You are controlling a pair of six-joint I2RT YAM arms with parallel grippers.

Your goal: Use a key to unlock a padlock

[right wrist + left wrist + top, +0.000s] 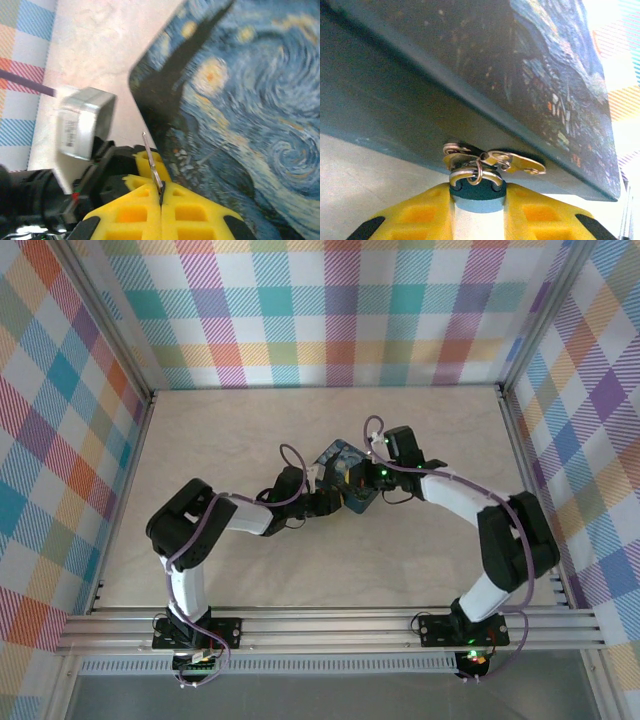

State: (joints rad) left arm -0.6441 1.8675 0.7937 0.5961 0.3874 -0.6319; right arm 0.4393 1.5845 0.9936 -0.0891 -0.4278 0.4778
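Observation:
The padlock (477, 192), small and dark grey-blue, stands upright between the yellow fingers of my left gripper (477, 200), which is shut on its sides. A ring with spare keys (492, 162) hangs from its shackle, right under the edge of the painted tin (545, 75). My right gripper (161, 192) is shut on a thin silver key (152, 160), whose blade points up and away beside the tin (240, 100). From above, the left gripper (322, 497) and the right gripper (362, 483) meet at the tin (338, 454) in mid-table.
The blue-and-yellow night-sky tin stands close to both grippers. The left arm's silver wrist camera (82, 122) and yellow fingers (137, 181) sit just behind the key. Checked walls (320, 310) enclose the pale tabletop (230, 430) on three sides.

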